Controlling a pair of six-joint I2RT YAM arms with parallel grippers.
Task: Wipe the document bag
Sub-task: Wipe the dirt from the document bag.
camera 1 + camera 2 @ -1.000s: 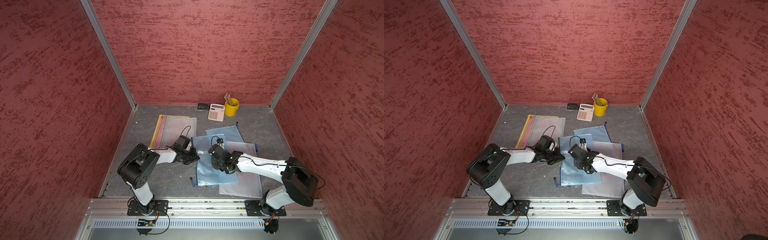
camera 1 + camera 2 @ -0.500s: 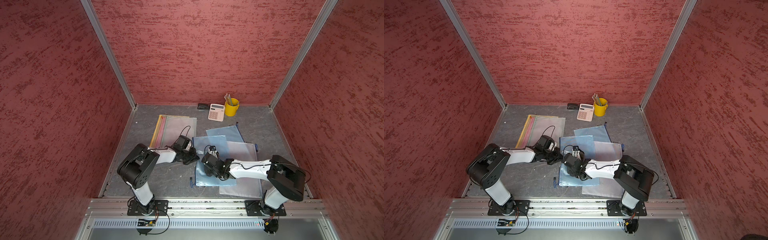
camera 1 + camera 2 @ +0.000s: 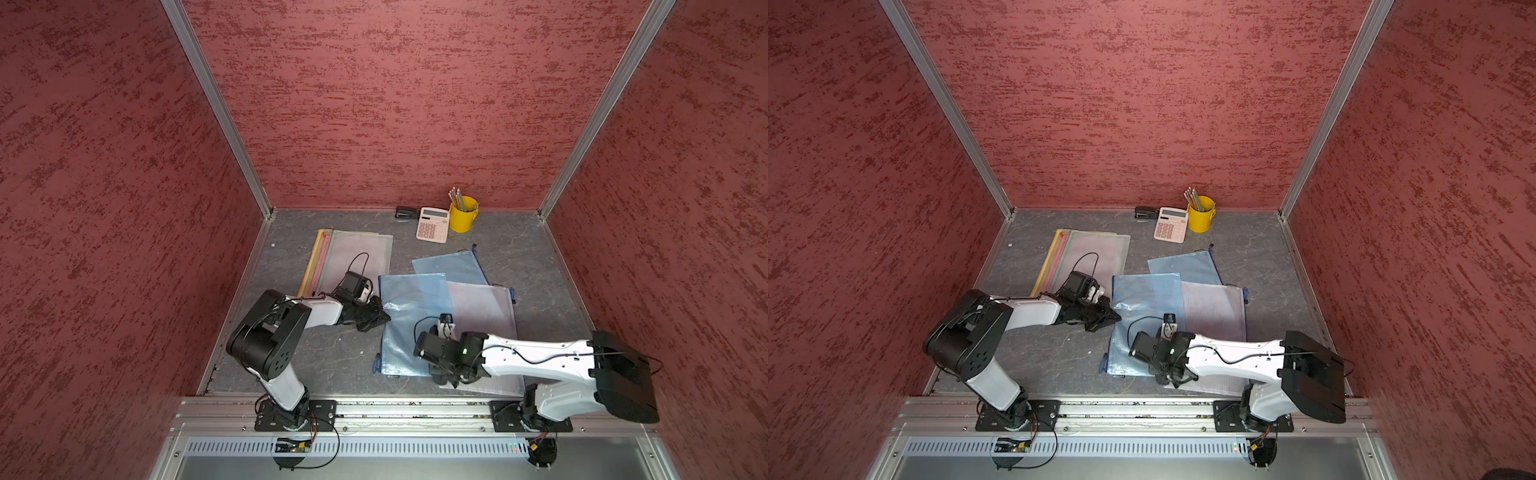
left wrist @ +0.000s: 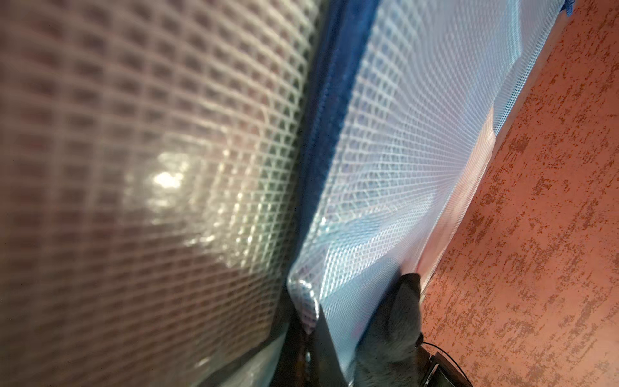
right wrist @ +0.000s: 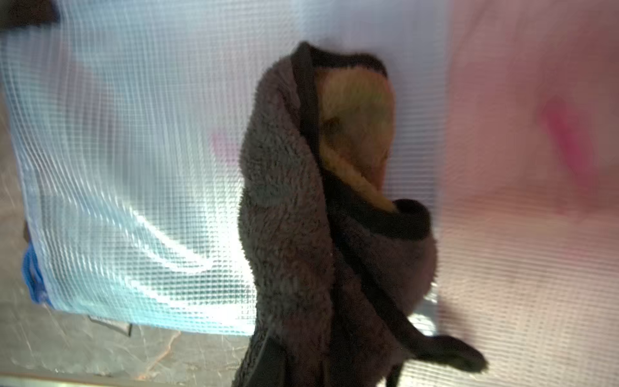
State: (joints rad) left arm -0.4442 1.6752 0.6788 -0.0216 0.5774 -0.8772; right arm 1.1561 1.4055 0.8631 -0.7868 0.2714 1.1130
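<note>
We see red walls (image 3: 104,208) close around the grey tabletop (image 3: 332,361), bare at lower left. The blue document bag (image 3: 409,328) lies at centre. The left gripper (image 3: 384,319) pinches its left edge; the right gripper (image 3: 451,376) clamps a dark cloth (image 5: 284,201) at its lower right corner.

document bag (image 3: 405,316): translucent blue under a fine white grid, we note
cloth (image 5: 288,201): dark grey fleece, black trim, tan-yellow lining
second bag (image 3: 482,307): pale pink grid
pencil cup (image 3: 462,216): yellow
walls (image 3: 395,104): mottled red
tabletop (image 3: 332,361): veined grey
</note>
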